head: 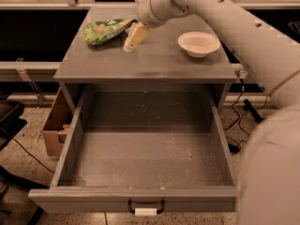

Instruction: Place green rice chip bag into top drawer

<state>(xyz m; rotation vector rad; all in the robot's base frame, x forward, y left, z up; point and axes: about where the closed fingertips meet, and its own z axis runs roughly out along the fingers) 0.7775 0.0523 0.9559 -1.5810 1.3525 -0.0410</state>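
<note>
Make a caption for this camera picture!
Tan claw beside the crinkly green foil chip bag atop the grey cabinet, wide grey drawer open.

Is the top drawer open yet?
Yes, the top drawer is open, only crumbs inside. The gripper is beside the green rice chip bag on the cabinet top.

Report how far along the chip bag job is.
Done: the top drawer stands open, only crumbs inside. In hand: the gripper sits at the right end of the green rice chip bag on the cabinet top; a grasp isn't visible. Left: grip, lift, carry it forward, and drop it into the drawer.
</note>
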